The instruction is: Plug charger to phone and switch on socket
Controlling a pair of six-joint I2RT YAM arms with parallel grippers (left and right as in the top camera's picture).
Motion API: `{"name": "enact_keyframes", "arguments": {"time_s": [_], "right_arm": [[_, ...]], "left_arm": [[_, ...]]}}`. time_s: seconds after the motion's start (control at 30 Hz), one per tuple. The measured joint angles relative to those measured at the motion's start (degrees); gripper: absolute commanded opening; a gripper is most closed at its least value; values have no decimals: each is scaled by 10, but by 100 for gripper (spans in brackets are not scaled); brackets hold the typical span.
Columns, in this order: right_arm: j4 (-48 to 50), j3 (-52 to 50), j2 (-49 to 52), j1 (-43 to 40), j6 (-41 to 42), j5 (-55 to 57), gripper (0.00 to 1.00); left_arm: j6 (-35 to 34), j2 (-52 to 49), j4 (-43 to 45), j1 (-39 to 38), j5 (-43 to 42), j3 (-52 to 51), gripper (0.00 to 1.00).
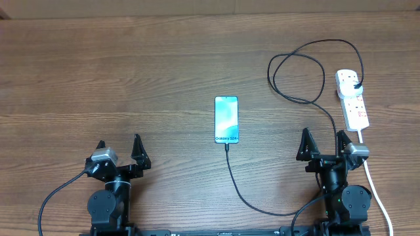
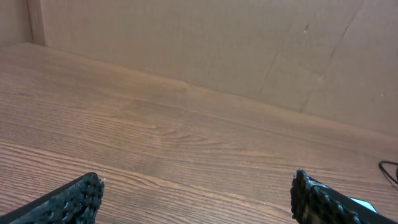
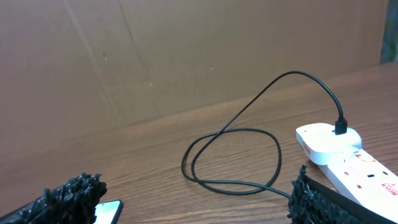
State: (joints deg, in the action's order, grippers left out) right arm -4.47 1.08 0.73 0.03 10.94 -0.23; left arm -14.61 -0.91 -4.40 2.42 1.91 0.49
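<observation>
Two grippers low in the frame, left gripper (image 1: 119, 145) and right gripper (image 1: 323, 137), both spread wide, holding nothing. Phone (image 1: 226, 119) in the middle, black cable (image 1: 239, 187) touching its lower end. Plug (image 1: 355, 85) in white power strip (image 1: 356, 108), upper right.

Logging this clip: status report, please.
Left gripper and right gripper open, empty. Cable meets near end of phone; plug in power strip, on or off unclear. Nothing in the way.
</observation>
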Motion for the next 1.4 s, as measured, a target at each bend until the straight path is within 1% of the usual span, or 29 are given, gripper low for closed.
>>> {"name": "enact_keyframes", "arguments": {"time_s": [0.3, 0.43, 0.5, 0.6, 0.73, 1.4], "right_arm": [[6, 0, 0, 0, -39, -9, 100], [59, 0, 0, 0, -52, -9, 100], [69, 0, 0, 0, -56, -8, 100], [49, 0, 0, 0, -61, -8, 100], [-4, 0, 0, 0, -64, -6, 100], [-3, 0, 0, 0, -65, -3, 100]], "left_arm": [[0, 0, 0, 0, 0, 0, 100], [0, 0, 0, 0, 0, 0, 99], [0, 0, 0, 0, 0, 0, 100], [0, 0, 0, 0, 0, 0, 99], [0, 0, 0, 0, 0, 0, 100], [0, 0, 0, 0, 0, 0, 99]]}}
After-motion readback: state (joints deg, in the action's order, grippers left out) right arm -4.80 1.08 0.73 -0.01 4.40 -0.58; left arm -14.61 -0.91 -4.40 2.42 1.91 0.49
